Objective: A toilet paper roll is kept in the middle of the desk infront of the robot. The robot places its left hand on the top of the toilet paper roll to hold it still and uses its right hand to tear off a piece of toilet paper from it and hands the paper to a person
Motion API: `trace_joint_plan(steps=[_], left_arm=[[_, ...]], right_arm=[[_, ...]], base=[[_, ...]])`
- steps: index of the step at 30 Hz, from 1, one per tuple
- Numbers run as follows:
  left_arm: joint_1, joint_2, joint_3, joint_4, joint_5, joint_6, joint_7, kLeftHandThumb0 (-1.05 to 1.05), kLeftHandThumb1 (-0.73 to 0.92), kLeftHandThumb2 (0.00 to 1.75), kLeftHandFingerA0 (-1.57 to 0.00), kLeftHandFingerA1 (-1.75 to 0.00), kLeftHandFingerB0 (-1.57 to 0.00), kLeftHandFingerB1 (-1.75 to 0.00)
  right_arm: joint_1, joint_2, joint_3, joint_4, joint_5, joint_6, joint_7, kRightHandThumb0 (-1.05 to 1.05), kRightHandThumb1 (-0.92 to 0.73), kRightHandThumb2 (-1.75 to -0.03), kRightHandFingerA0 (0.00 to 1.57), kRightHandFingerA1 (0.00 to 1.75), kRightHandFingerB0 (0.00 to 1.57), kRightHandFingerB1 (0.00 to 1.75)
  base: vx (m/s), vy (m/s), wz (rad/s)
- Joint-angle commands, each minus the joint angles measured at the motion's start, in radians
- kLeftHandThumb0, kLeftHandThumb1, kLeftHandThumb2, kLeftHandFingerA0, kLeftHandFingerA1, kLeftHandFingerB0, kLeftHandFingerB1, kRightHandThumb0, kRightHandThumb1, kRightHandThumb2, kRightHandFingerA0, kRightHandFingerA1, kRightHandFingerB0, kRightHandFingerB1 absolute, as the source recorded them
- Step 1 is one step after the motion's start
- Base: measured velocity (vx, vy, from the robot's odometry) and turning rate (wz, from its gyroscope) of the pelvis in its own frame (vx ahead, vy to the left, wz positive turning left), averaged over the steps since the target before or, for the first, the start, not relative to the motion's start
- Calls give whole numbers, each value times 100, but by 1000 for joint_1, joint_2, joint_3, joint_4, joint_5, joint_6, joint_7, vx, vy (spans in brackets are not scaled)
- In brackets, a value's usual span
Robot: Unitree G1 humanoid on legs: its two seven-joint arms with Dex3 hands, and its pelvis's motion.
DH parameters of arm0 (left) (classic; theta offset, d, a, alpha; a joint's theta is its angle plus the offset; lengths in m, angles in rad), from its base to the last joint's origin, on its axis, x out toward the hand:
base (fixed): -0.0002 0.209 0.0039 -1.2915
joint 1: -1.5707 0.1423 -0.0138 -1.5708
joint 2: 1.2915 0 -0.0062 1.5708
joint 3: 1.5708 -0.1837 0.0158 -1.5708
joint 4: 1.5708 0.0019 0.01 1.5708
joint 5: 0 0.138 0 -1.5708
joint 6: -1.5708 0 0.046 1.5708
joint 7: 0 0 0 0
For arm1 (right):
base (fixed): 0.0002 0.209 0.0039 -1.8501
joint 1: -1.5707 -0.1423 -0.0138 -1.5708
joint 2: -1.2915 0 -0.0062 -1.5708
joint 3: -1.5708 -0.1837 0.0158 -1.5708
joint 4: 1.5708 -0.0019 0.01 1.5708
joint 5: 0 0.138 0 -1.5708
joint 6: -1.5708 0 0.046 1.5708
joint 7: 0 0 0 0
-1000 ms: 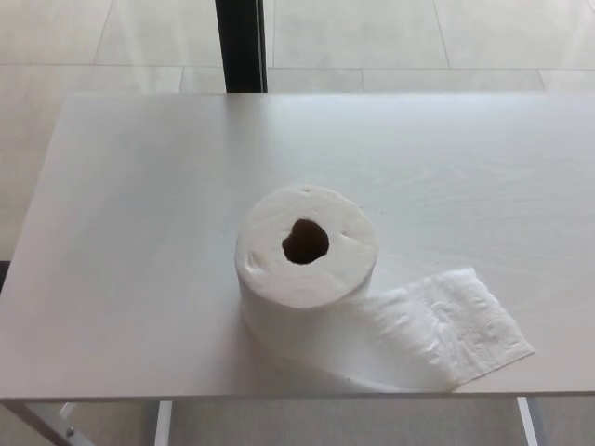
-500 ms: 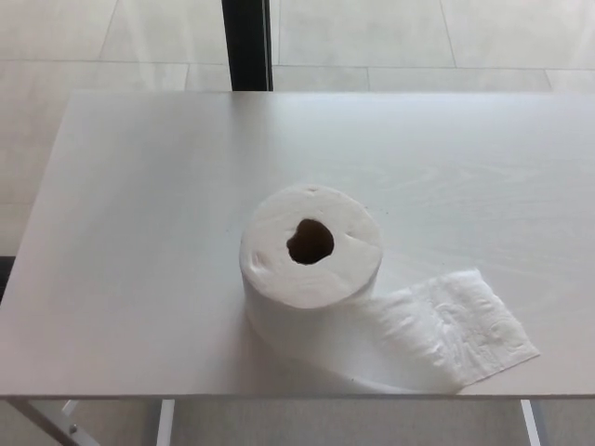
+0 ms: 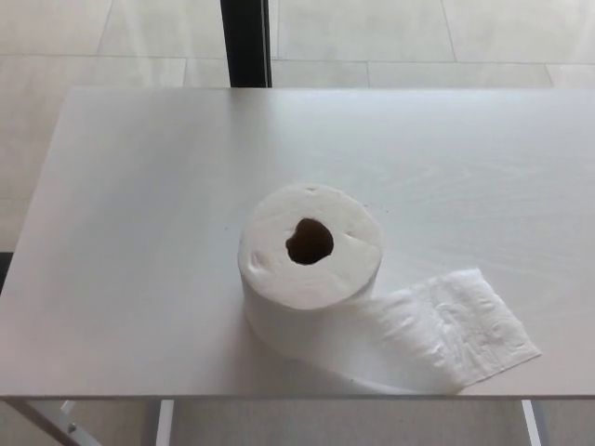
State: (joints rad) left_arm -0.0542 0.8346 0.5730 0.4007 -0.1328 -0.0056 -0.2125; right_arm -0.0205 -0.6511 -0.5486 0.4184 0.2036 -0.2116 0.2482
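Desk: pale desk (image 3: 139,232) over tiled floor, neither hand showing yet, so can't tell their state.
Roll: toilet paper roll (image 3: 310,269) upright mid-desk, toward the near edge.
Feel: light, squishy, tips easily; press the top.
Tail: loose sheet (image 3: 456,330) at near-right edge, flimsy, pinch there.
Change: only the camera shifted a bit.

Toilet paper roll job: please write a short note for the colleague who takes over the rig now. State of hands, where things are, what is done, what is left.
Hands: neither the left nor the right hand is in view.
Things: the toilet paper roll stands upright on end in the middle of the desk, core hole facing up. Its loose tail lies flat on the desk toward the robot's right, still joined to the roll.
Done: nothing yet.
Left: left hand on top of the roll, right hand tears off a piece, hand it to a person. No person is visible.
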Motion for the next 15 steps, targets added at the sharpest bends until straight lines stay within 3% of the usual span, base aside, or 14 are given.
trace_joint_plan(steps=[1, 2, 3, 5, 6, 7, 8, 9, 10, 14, 15], left_arm=[[-449, 46, -309, -563, 10, 356, -27, -39, 83, 64, -44, -64, -31, -49], [-461, 36, -317, -564, 16, 360, -26, -39, 83, 64, -44, -64, -31, -49], [-493, 19, -355, -555, 54, 339, -42, -30, 82, 64, -50, -62, -35, -48], [-551, -3, -456, -503, 173, 225, -98, -36, 82, 64, -53, -57, -37, -46], [-568, -10, -490, -460, 192, 167, -133, -39, 80, 64, -47, -53, -35, -45], [-594, -46, -551, -434, 214, 132, -169, -55, 72, 63, -51, -54, -38, -44], [-604, -63, -586, -444, 228, 122, -183, -55, 57, 93, -49, -64, -37, -56], [-619, -73, -621, -454, 236, 125, -201, -56, 57, 93, -49, -65, -38, -57], [-626, -83, -644, -468, 239, 146, -207, -52, 73, 61, -55, -57, -44, -46], [-646, -109, -706, -495, 256, 165, -206, -48, 72, 61, -50, -57, -47, -48], [-638, -150, -742, -496, 295, 130, -169, -44, 72, 60, -58, -64, -50, -51]], right_arm=[[-9, 149, 300, -499, -16, 153, 26, -63, -48, -81, 24, 51, 11, 40], [-14, 147, 300, -497, -17, 155, 28, -63, -48, -81, 24, 51, 11, 40], [-17, 164, 319, -491, -36, 142, 23, -58, -57, -57, 35, 48, 26, 29], [-16, 209, 374, -494, -101, 127, -8, -58, -59, -58, 40, 52, 31, 33], [-18, 237, 391, -479, -134, 90, -31, -55, -58, -58, 47, 56, 39, 34], [2, 273, 422, -493, -171, 79, -60, -57, -46, -86, 50, 66, 36, 51], [19, 279, 439, -519, -191, 98, -69, -60, -49, -86, 52, 65, 38, 50], [24, 285, 453, -520, -220, 99, -78, -54, -59, -58, 55, 60, 47, 39], [27, 292, 466, -523, -227, 112, -79, -54, -59, -58, 56, 63, 47, 40], [33, 297, 502, -532, -245, 159, -72, -54, -60, -58, 57, 69, 50, 42], [44, 283, 531, -539, -279, 197, -62, -52, -62, -59, 58, 68, 58, 44]], base=[[0, 0, 0], [0, 0, 0], [0, 0, 0], [0, 0, 0], [0, 0, 0], [0, 0, 0], [0, 0, 0], [0, 0, 0], [0, 0, 0], [0, 0, 0], [0, 0, 0]])
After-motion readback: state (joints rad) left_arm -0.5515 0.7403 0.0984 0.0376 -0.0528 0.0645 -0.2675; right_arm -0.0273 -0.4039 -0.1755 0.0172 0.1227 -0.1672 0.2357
